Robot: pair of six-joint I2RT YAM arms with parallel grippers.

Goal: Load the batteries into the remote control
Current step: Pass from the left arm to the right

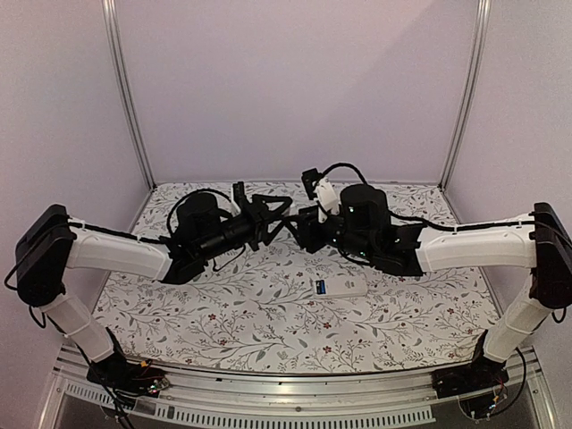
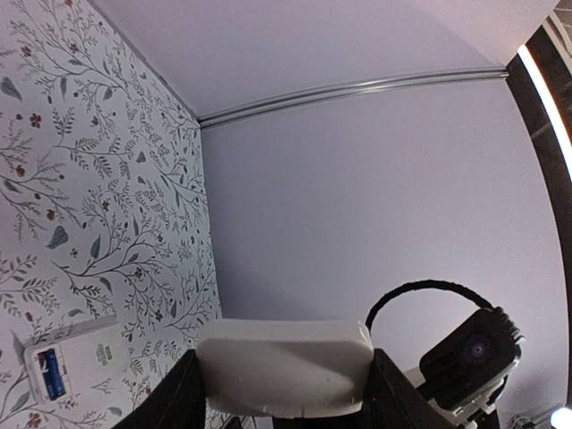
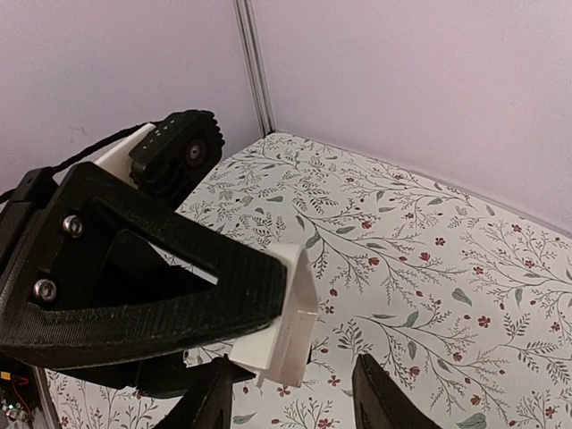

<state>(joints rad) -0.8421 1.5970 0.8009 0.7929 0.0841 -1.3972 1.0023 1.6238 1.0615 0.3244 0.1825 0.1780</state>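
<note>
- White remote control (image 1: pixel 343 287) sits on the floral desk (image 1: pixel 223 313), blue battery (image 2: pixel 51 374) in its open compartment.
- Left end effector (image 2: pixel 286 393) clamps a white cover (image 2: pixel 268 357), up in mid-air.
- Right end effector (image 3: pixel 293 366): fingers apart, either side of the cover.

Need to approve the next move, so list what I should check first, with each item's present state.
1. Left gripper clamps the white cover piece: ok.
2. Right gripper has hold of the white cover piece: not ok, its jaws stand open, not closed on it.
3. Remote control lies flat on the table, apart from both grippers: ok.
4. Blue battery sits in the remote control's open bay: ok.
5. Blackish battery loaded: cannot tell.
</note>
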